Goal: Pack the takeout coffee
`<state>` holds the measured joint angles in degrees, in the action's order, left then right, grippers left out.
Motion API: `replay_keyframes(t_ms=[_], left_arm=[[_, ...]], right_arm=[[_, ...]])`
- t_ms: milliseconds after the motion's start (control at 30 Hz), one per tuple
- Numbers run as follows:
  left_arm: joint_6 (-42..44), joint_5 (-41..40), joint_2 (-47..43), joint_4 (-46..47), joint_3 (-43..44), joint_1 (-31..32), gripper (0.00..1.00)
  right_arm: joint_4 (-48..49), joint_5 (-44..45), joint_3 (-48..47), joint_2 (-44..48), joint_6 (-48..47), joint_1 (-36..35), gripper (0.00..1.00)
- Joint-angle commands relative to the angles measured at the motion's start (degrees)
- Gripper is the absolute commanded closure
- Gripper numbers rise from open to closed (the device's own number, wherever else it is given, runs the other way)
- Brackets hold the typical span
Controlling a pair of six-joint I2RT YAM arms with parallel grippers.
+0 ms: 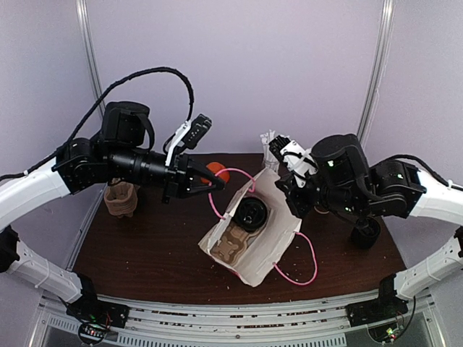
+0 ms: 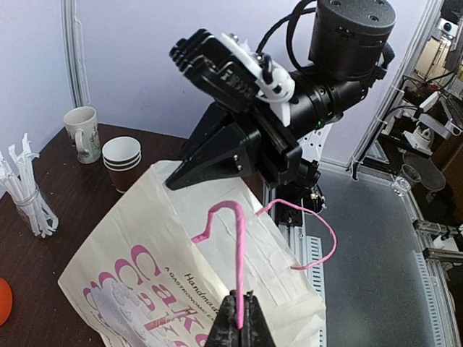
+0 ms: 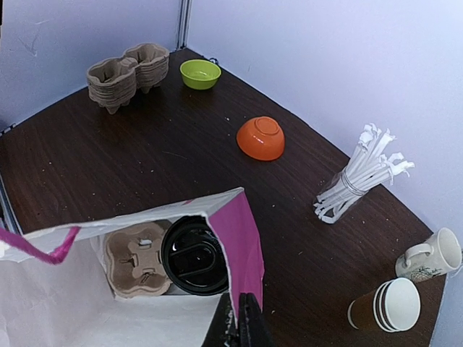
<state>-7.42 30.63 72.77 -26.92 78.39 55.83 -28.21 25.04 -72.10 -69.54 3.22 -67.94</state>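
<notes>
Coffee cup [image 3: 194,254] upright inside bag [image 3: 242,246] — just beside right gripper [image 3: 239,303]; bag's rim pinched.

Mouth of the bag [image 3: 240,242] wide open from above; lidded cup [image 3: 194,256] and cardboard carrier [image 3: 135,269] across its floor.

Dark wooden table [image 3: 145,159]. Left side: stack of pulp cup carriers [image 3: 126,72], green bowl [image 3: 200,74] just beside it, upturned orange bowl [image 3: 261,137] nearer the middle. Right side: bundled white straws [image 3: 358,177], cream mug [image 3: 434,256], stacked paper cups [image 3: 387,307]; white paper bag [image 1: 271,238] mid-table.
</notes>
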Motion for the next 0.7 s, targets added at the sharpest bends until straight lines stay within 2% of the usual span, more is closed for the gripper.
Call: replay_keyframes(t_ms=[0, 233, 467, 500, 533, 633, 667], left_arm=[[-5.77, -2.01, -0.77, 6.06, 0.04, 0.16, 1.00], [-17.18, -11.81, -3.08, 15.34, -6.35, 0.02, 1.00], [-25.53, -24.44, -4.13, 9.53, -6.65, -2.90, 1.00], [-25.91, -25.33, -4.21, 8.52, -6.59, -3.38, 1.00], [-26.24, -26.38, -4.40, 7.49, -6.52, -3.84, 1.00], [-26.82, -27.17, -5.16, 5.49, -6.90, -5.13, 1.00], [-27.12, -27.60, -5.29, 4.82, -7.05, -5.53, 1.00]], right_arm=[[-8.09, -2.62, -9.28, -5.61, 4.88, 2.17, 1.00], [-17.21, -12.92, -20.61, -13.20, 9.43, 9.53, 1.00], [-19.07, -18.56, -27.22, -21.17, 11.68, 12.89, 1.00], [-18.88, -19.20, -28.17, -21.97, 11.79, 13.06, 0.91], [-18.87, -19.71, -29.29, -22.56, 11.91, 13.16, 0.74], [-19.26, -21.05, -33.21, -23.97, 12.42, 13.50, 0.47], [-19.25, -21.30, -34.56, -24.36, 12.68, 13.74, 0.41]])
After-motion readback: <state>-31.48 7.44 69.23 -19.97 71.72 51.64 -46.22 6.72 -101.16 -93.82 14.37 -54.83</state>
